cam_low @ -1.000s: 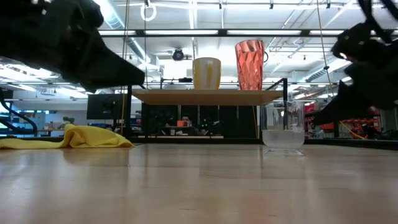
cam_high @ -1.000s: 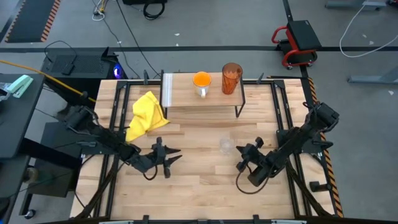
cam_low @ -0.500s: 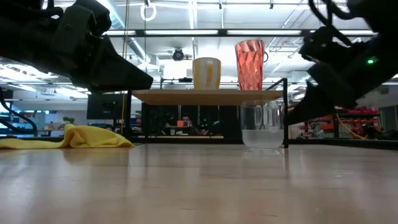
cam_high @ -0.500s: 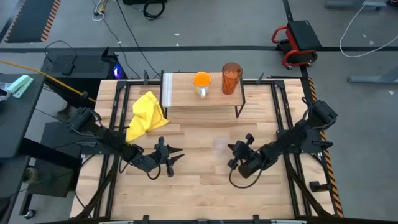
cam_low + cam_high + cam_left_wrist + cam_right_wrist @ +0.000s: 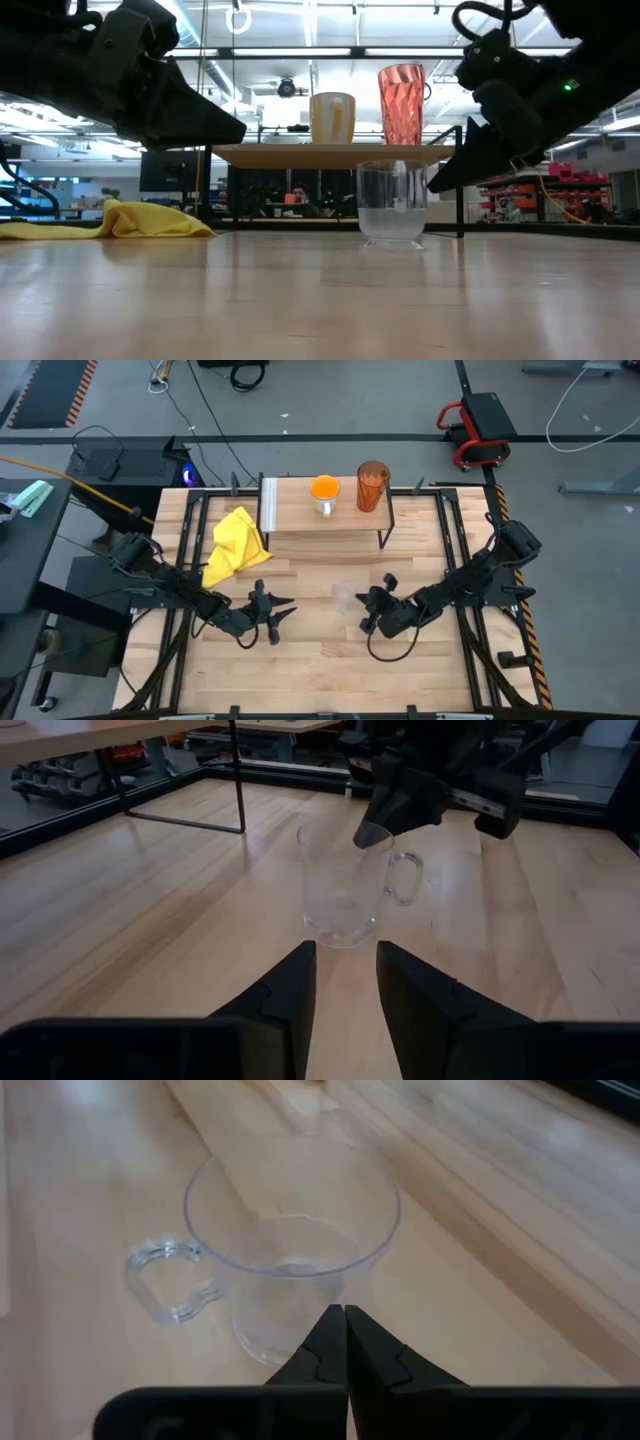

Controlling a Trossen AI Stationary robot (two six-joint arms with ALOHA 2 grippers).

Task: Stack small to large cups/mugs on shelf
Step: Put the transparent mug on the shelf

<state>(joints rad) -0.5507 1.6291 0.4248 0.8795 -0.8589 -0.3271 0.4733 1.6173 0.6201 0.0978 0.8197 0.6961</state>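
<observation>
The small clear glass cup [image 5: 343, 595] stands upright on the tabletop, also visible in the low view as the glass cup [image 5: 392, 203]. My right gripper [image 5: 345, 1312] is shut, with its tips at the cup's wall on the table's right side. My left gripper [image 5: 345, 960] is open and hovers low to the cup's left, pointing at it without touching. The orange mug [image 5: 324, 490] and the amber tumbler [image 5: 371, 485] stand on the shelf [image 5: 300, 518]. My right gripper has its shut fingertips [image 5: 330, 1330] against the glass cup's outer wall [image 5: 300, 1295], on the side away from the handle [image 5: 165, 1280]. It comes slanting down from the table's right. The cup stays upright with its base on the table.
A yellow cloth [image 5: 235, 545] lies crumpled on the table left of the shelf. The shelf's black legs [image 5: 384, 530] stand just beyond the cup. Bare tabletop [image 5: 320, 660] stretches along the near side.
My right gripper has moved toward the table's left, and the glass cup has slid upright along the table ahead of it, closer to my left gripper. My left gripper edged slightly toward the cup at first, then held still.
</observation>
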